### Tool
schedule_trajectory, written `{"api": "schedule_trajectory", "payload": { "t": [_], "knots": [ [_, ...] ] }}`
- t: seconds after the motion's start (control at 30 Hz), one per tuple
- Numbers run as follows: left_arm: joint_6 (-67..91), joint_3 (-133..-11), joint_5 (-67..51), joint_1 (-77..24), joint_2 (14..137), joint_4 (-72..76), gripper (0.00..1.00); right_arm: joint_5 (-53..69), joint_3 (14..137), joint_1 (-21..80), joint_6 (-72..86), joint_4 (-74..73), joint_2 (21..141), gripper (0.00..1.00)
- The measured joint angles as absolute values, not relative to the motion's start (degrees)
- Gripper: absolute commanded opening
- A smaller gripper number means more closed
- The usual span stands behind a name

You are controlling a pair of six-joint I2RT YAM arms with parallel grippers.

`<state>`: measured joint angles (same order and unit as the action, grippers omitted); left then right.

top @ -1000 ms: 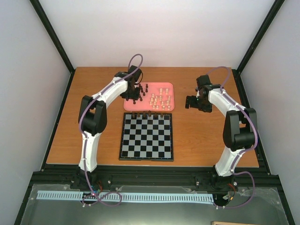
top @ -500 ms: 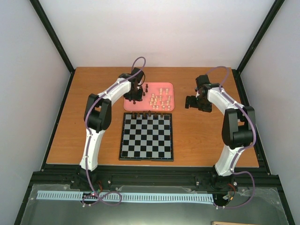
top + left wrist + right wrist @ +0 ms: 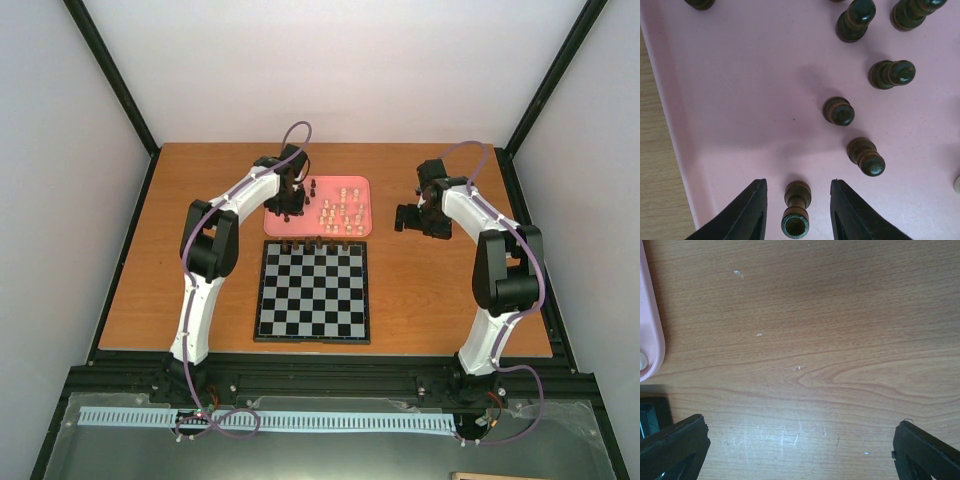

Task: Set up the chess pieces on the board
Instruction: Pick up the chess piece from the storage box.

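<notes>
Well, my left claw [image 3: 797, 202] is spread open around one dark piece [image 3: 796, 214] that sits by the pink tray's [image 3: 740, 75] edge. I should squeeze softly and lift straight up, missing its neighbours. More dark pieces [image 3: 838, 111] stand farther in, cream ones [image 3: 343, 212] past them. My right claw [image 3: 800, 450] is spread wide over the wooden table [image 3: 800, 340].

- The left arm [image 3: 215, 245] reaches forward with its elbow bent, its wrist above the left part of the pink tray [image 3: 367, 190].
- The left gripper [image 3: 287, 208] [image 3: 798, 187] points straight down over the tray, fingers [image 3: 752, 212] parted.
- The right arm [image 3: 495, 270] bends inward, to the right of the tray.
- The right gripper [image 3: 404, 218] [image 3: 800, 440] hangs low just right of the tray, fingers [image 3: 672, 445] spread wide.
</notes>
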<state>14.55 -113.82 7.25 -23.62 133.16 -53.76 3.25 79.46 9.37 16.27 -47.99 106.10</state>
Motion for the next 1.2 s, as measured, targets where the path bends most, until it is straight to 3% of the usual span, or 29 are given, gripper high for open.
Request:
{"api": "schedule_trajectory", "payload": {
  "t": [0.33,0.83,1.07,1.2],
  "knots": [
    [14.41,-113.45,7.38,-23.55,133.16,-53.78,0.32,3.25,79.46,9.37,16.29,-47.99,106.10,1.00],
    [13.74,-111.70,8.25,-23.53,133.14,-53.78,0.01,3.27,79.46,9.37,16.32,-47.97,106.10,1.00],
    [13.89,-111.59,9.43,-23.53,131.50,-54.70,0.01,3.27,79.46,9.37,16.27,-47.99,106.10,1.00],
    [15.11,-108.53,10.24,-23.53,124.55,-55.33,0.01,3.36,79.46,9.37,16.25,-47.99,106.10,1.00]
  ]
}}
